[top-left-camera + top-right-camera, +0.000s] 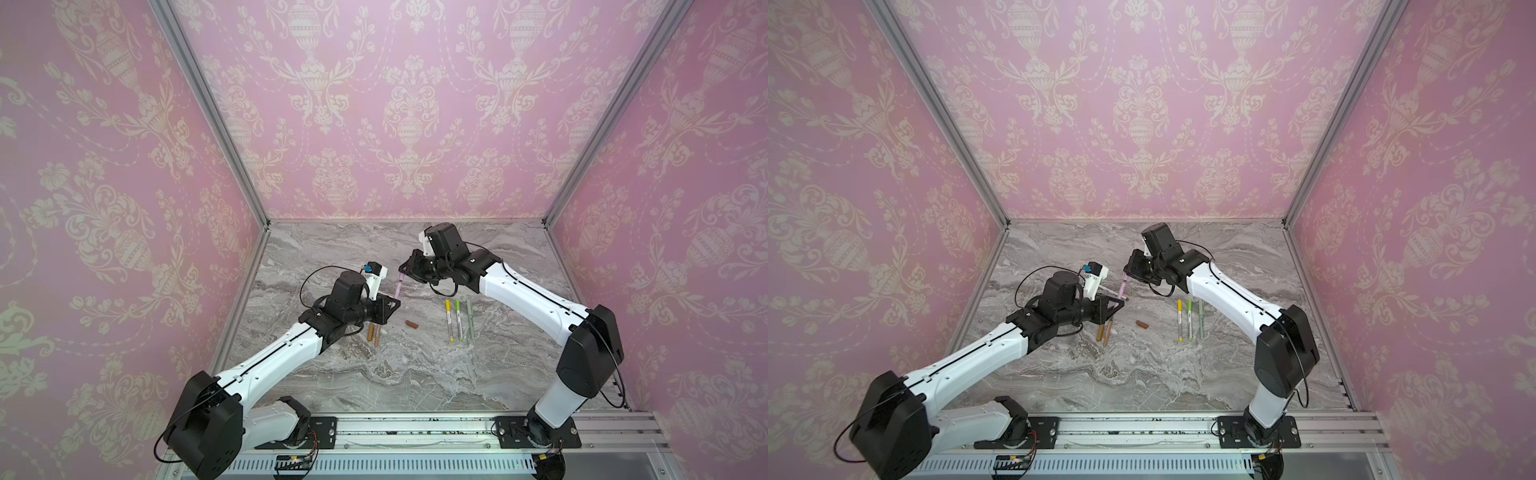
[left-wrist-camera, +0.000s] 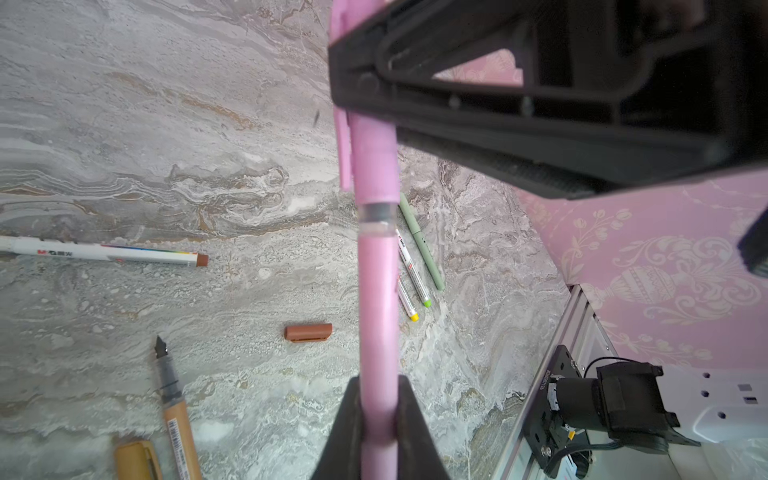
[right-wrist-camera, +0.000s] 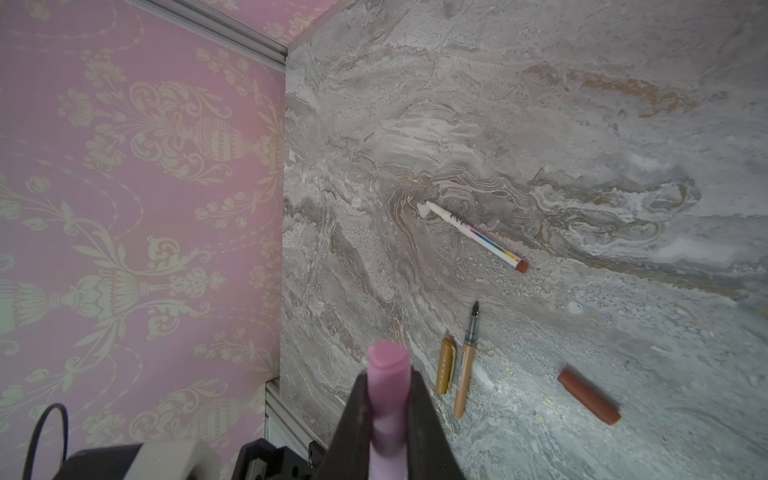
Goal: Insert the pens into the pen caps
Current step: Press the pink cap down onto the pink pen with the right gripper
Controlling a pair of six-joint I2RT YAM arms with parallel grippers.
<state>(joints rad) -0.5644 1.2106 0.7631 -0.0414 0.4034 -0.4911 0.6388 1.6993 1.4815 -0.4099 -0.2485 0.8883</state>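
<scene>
Near the middle of a top view the left gripper (image 1: 394, 302) grips the pink pen (image 2: 376, 299) and the right gripper (image 1: 407, 268) pinches the pink cap (image 2: 371, 162) partly over its tip, so capping seems underway and a straight axial push should seat it.

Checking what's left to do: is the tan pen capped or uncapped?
Uncapped: the tan pen lies with its dark nib bare, and the tan cap lies loose beside it.

Matt pink pen (image 2: 376, 299), seemingly plastic; marble-look table (image 2: 166, 145)
</scene>
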